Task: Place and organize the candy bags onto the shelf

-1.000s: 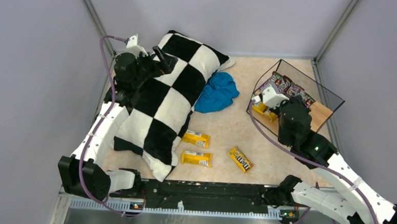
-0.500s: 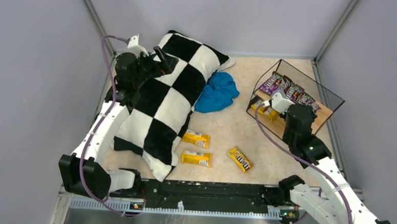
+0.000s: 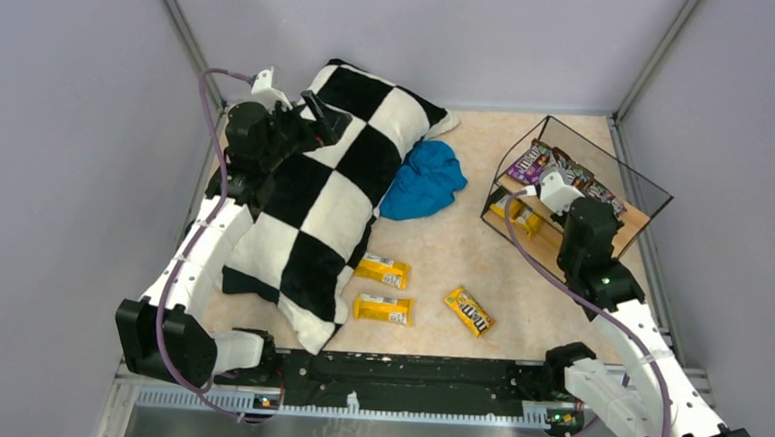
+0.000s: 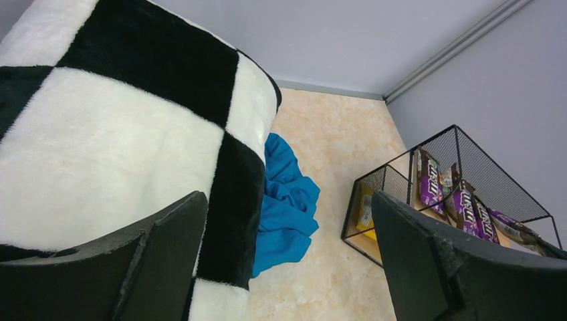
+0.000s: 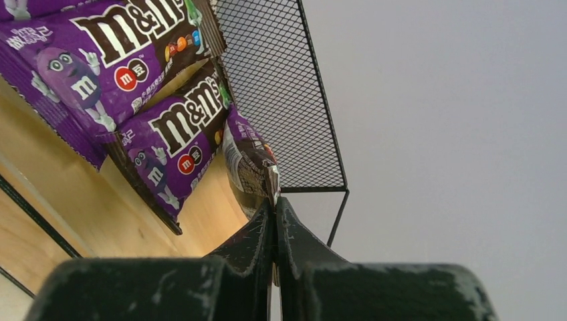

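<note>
The shelf stands at the right, with several purple candy bags on its top board and two yellow ones on the lower tier. My right gripper is over the top board. In the right wrist view it is shut on the edge of a purple bag, beside two flat purple bags on the wood. Three yellow bags lie on the table. My left gripper is open and empty above the pillow, as the left wrist view shows.
A black-and-white checkered pillow covers the left side of the table. A crumpled blue cloth lies between it and the shelf. The shelf's mesh wall rises just beyond the held bag. Grey walls close in on three sides.
My right gripper has moved from the shelf's front left corner down and to the right over the top board. The left arm has barely moved.
</note>
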